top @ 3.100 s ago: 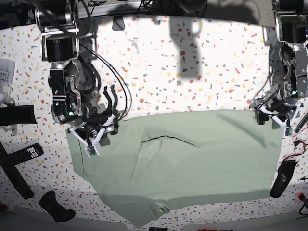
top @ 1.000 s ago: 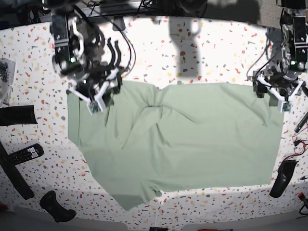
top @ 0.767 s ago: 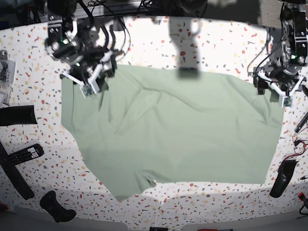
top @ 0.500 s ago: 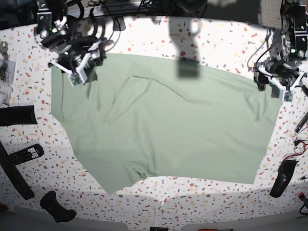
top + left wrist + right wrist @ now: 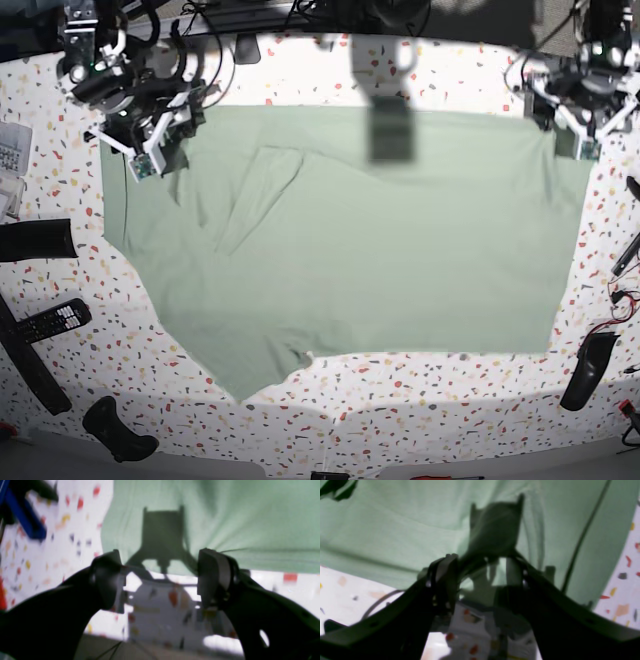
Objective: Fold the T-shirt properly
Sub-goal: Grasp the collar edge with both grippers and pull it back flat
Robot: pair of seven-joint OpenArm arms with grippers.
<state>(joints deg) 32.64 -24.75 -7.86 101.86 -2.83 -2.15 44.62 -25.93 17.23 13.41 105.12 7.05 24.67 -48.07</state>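
Note:
The pale green T-shirt (image 5: 380, 250) lies spread wide over the speckled table (image 5: 450, 70), with its far edge near the back. A creased flap (image 5: 260, 190) shows in its upper left. At the far right corner, my left gripper (image 5: 570, 125) holds the T-shirt, its fingers part open. In the left wrist view its fingers (image 5: 160, 557) stand apart, with the T-shirt's edge (image 5: 225, 517) at their tips. My right gripper (image 5: 150, 140) is over the far left corner. The right wrist view shows it (image 5: 482, 562) part open, holding the T-shirt's bunched corner.
A remote control (image 5: 50, 320) and dark bars (image 5: 35, 240) lie at the left edge. A black object (image 5: 115, 430) sits at the front left. Another black object (image 5: 590, 370) and loose wires are at the right edge. Papers (image 5: 10, 150) lie far left.
Both grippers have moved toward the back of the table. The T-shirt's far edge went back with them and the cloth now lies flatter and more stretched out.

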